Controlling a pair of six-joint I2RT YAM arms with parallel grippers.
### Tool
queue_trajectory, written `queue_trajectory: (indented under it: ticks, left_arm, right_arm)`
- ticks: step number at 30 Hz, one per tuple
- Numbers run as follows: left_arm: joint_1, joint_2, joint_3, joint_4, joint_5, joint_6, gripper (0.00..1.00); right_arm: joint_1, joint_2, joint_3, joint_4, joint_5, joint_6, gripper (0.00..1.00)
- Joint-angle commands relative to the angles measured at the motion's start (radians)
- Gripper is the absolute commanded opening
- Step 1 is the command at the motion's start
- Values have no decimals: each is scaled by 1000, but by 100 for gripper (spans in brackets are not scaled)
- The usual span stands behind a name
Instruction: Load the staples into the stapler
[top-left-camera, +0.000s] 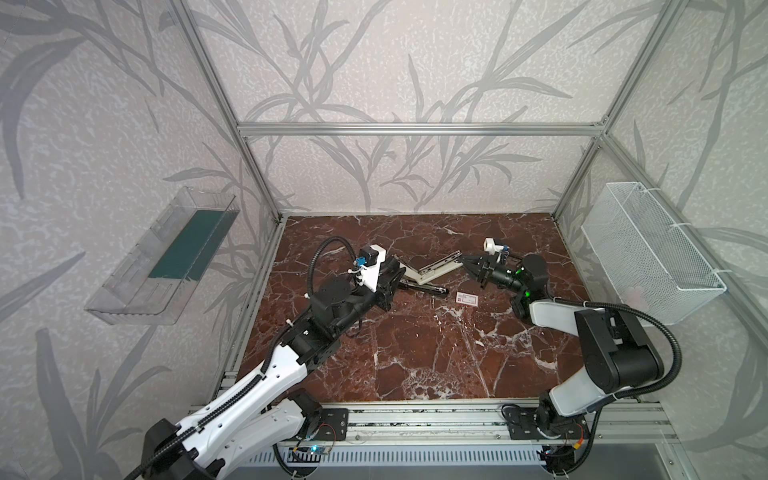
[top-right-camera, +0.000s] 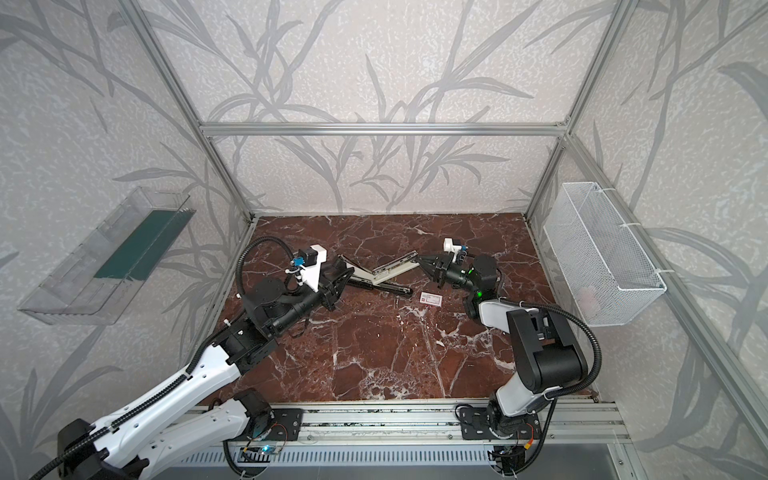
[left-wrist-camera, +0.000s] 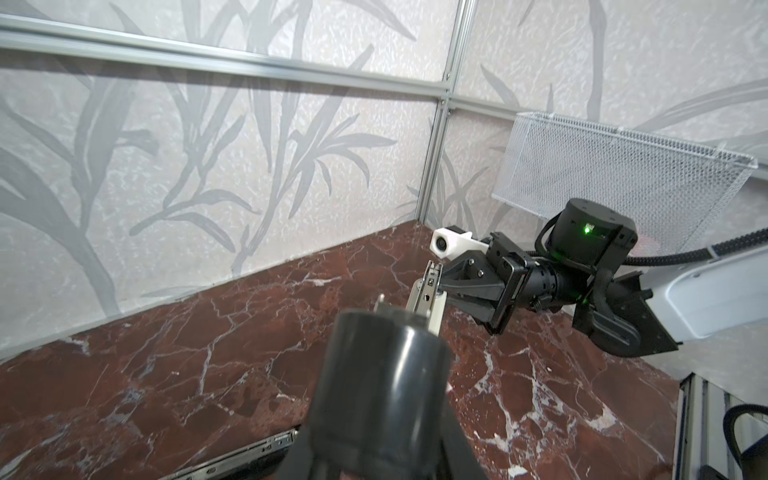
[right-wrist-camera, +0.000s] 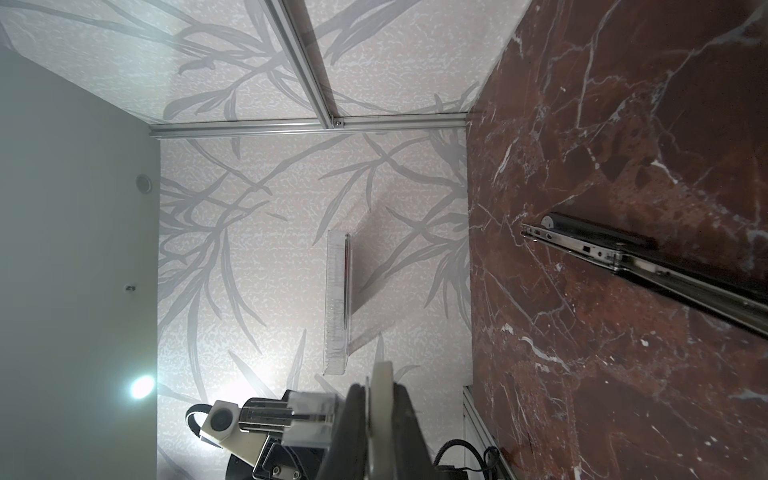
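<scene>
Left hand clamps the black end of the beige stapler. Right hand pinches its far tip, so it spans splayed between them. Under its hinge the black stapler lies on the bench, silver rail showing, with the staple box just beside its end. No loose strip in sight. We judge the beige one should be set down well apart from both, slowly, before either hand lets go.

Pale walls papered with grey leaf sprays enclose a red-brown marble counter, framed by aluminium rails. A clear plastic bin hangs on the wall past the counter's left edge, a white mesh basket past its right edge.
</scene>
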Motion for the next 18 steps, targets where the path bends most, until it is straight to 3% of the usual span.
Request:
queue_trajectory:
  ticks: [1, 12, 16, 18]
  left_arm:
    - [53, -63, -25, 227, -205, 26, 0]
    - [57, -135, -149, 302, -287, -26, 0]
    - [57, -134, -148, 273, -248, -35, 21]
    - [57, -129, -148, 259, -230, -49, 26]
  right_arm:
    - [-35, -46, 0, 29, 88, 28, 0]
    - [-35, -188, 16, -131, 162, -2, 0]
    - [-35, -218, 15, -156, 179, -4, 0]
    - [-35, -230, 14, -153, 193, 0, 0]
